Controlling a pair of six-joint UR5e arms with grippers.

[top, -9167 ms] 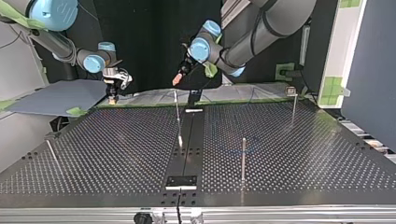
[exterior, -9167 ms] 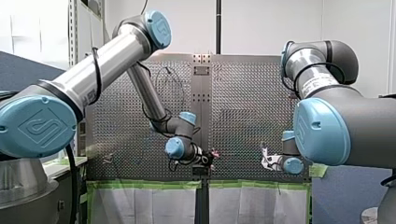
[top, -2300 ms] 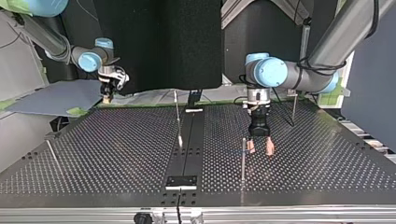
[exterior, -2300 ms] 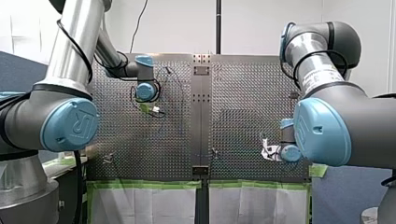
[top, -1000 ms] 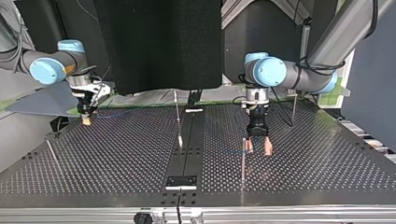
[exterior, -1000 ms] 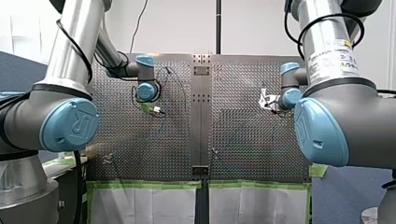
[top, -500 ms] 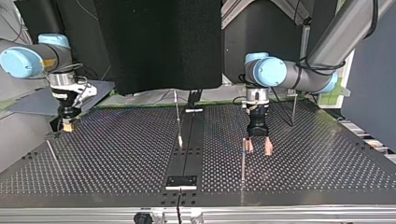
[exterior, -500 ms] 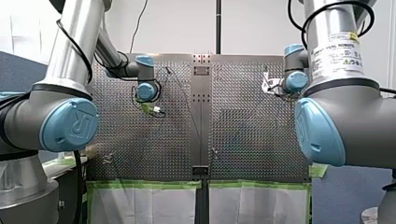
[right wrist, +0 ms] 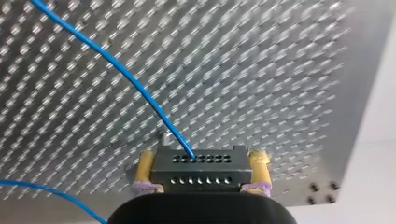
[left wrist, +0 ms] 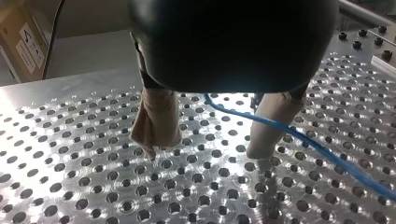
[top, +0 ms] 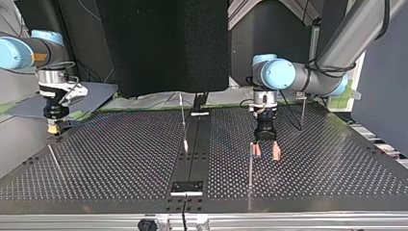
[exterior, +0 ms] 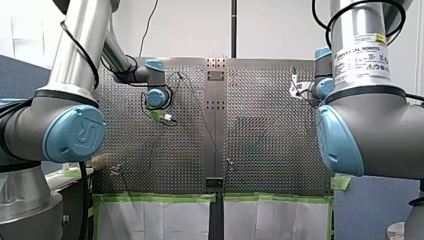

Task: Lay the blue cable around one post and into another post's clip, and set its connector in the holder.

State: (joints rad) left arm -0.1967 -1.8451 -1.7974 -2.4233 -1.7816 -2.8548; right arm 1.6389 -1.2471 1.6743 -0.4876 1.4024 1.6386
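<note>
My right gripper is shut on the grey connector, yellow pads on both its sides. The blue cable leaves the connector's face and runs off over the perforated plate. In the top view this gripper hangs at the far left, above a leaning post; in the front view it is high at the right. My left gripper stands open just beside a thin upright post. From the left wrist, its beige fingers are spread above the table and the cable crosses one finger without being held.
More thin posts rise from the perforated table: one by the centre strip, another with a clip on top at the back. A small black block sits on the strip by the near edge.
My right arm has carried the connector further to the top view's left, and up and right in the front view. My left gripper has come to stand open by its post.
</note>
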